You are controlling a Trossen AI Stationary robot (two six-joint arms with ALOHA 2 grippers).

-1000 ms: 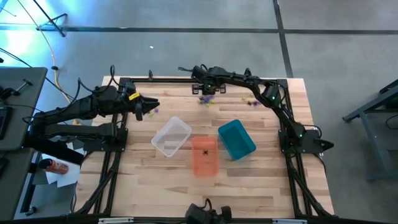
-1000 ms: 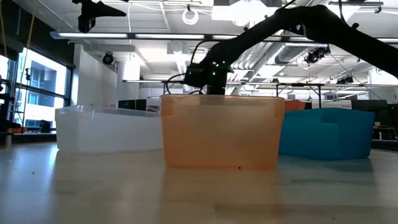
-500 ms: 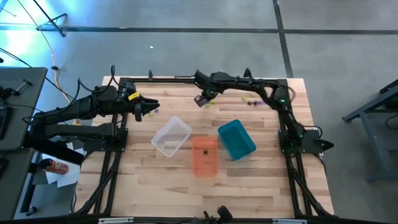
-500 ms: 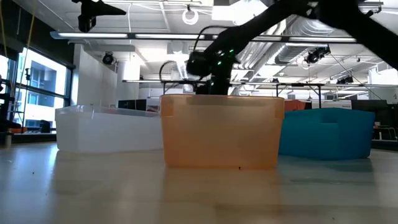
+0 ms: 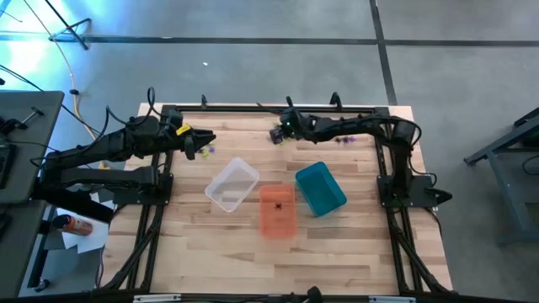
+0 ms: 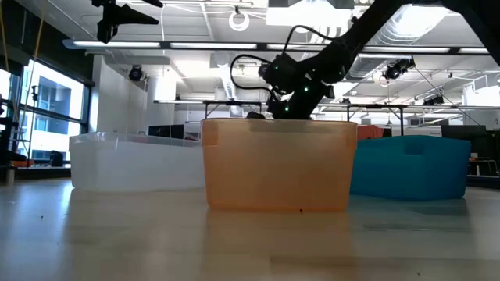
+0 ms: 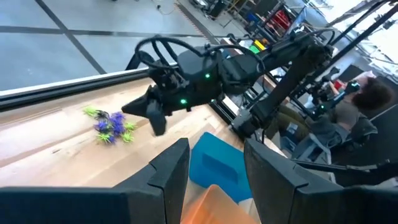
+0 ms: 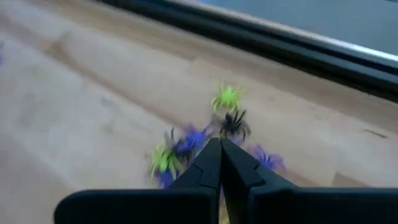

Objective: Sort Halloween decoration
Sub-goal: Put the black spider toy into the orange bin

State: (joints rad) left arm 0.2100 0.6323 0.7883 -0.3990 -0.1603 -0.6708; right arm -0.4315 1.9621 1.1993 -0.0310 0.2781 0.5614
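Taking the orange bin (image 5: pixel 277 211) as our landmark, we see it closest to the table's near edge, with the clear bin (image 5: pixel 232 185) just beside it on the left arm's side and the teal bin (image 5: pixel 320 188) just beside it on the right arm's side. One small black trinket (image 5: pixel 278 204) lies inside the orange bin. Beyond it, toward the table's far edge (image 5: pixel 253 108), we find the right gripper (image 5: pixel 276 135), its two fingers (image 8: pixel 211 163) pressed together; we cannot tell whether anything is pinched between them. Directly beyond those closed tips lies a loose cluster of Halloween decoration (image 8: pixel 199 140), green, purple and black spiders on the bare wood. The left gripper (image 5: pixel 200 145) hovers beyond the clear bin, farther from the orange bin on that side, its fingers (image 7: pixel 165 174) spread apart and holding nothing. A few more spiders (image 5: pixel 341 138) lie scattered farther along the far edge, beyond the teal bin
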